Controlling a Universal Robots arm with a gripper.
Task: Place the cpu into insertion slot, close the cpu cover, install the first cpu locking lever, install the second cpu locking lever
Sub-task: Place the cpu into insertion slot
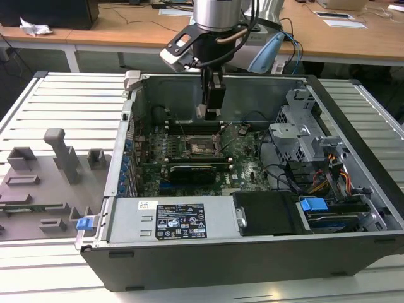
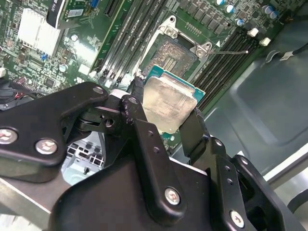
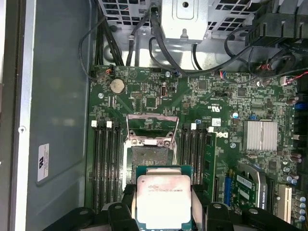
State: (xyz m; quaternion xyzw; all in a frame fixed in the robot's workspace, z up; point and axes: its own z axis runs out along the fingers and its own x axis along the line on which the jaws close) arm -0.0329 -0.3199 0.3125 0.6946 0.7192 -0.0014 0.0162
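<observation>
The jaws are closed on the cpu (image 2: 168,103), with black fingers (image 2: 144,139) pressed to two opposite edges; its pale metal top faces both wrist cameras, and a thin green rim shows around it; the chip hangs in the air, clear of the motherboard (image 3: 216,96); just beyond it lies the insertion slot (image 3: 147,160), a dark square recess with its contact field uncovered; the chip is near the slot but not in it, and in the first wrist view it overlaps the slot's near edge; on the far side of the slot the cpu cover (image 3: 128,129) is swung open, with green board showing through its window; a thin wire lever (image 2: 231,51) sticks out beside the socket in the second wrist view; black memory slots (image 3: 106,163) flank the socket on both sides; farther off sit a coin cell (image 3: 116,85) and a finned silver heatsink (image 3: 260,135); in the exterior view the arm reaches down into the open computer case (image 1: 353,126), which rests on a grey slatted surface (image 1: 69,101); a grey fixture tray (image 1: 44,183) lies at the exterior view's left.
</observation>
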